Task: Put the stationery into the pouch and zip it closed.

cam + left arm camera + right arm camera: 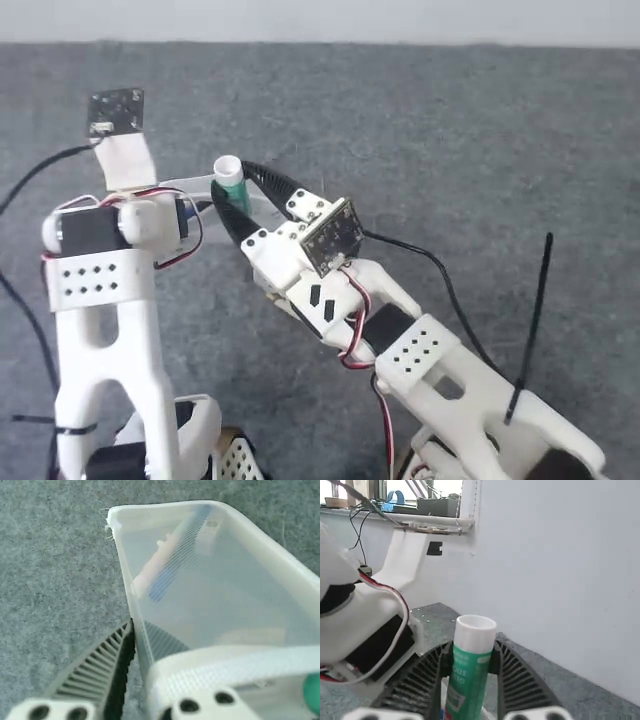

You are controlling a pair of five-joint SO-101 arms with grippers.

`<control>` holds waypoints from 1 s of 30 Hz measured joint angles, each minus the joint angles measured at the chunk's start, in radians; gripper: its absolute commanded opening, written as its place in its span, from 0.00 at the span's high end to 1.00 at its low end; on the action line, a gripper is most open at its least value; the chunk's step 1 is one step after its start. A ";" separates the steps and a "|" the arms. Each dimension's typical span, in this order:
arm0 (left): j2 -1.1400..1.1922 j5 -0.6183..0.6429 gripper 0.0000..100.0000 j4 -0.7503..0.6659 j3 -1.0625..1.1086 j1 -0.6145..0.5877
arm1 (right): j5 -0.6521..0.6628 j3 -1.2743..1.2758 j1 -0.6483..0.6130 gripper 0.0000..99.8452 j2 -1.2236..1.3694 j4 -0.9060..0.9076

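The left gripper (142, 650) is clenched on the rim of the pouch (210, 595), with the thin wall pinched between its two dark ribbed fingers. That grip appears meant to prop the mouth open and steady it for loading. The pouch lies on the grey desk (480, 140), left of the middle and toward the far edge. It is a milky, translucent bag with a white zip band along its top edge. Two pen-like pieces (165, 562), one blue and one pale pink, show hazily through the wall.

The right gripper (234, 188) grasps a glue stick (470, 670) around its green body. It holds the stick upright, white cap on top, just beside the pouch's held end. That placement probably lets the stick go into the opening.
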 measured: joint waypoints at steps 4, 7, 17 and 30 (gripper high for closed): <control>0.000 -0.005 0.99 0.000 0.000 0.000 | -0.003 0.044 -0.002 0.99 0.017 -0.052; 0.000 -0.006 0.99 0.000 0.000 0.002 | 0.052 0.084 -0.002 0.99 0.028 -0.132; 0.000 -0.006 0.99 0.000 0.000 0.002 | 0.242 0.176 0.003 0.99 0.157 -0.365; 0.002 -0.002 0.99 0.000 0.000 0.003 | 0.252 0.195 0.014 0.70 0.207 -0.430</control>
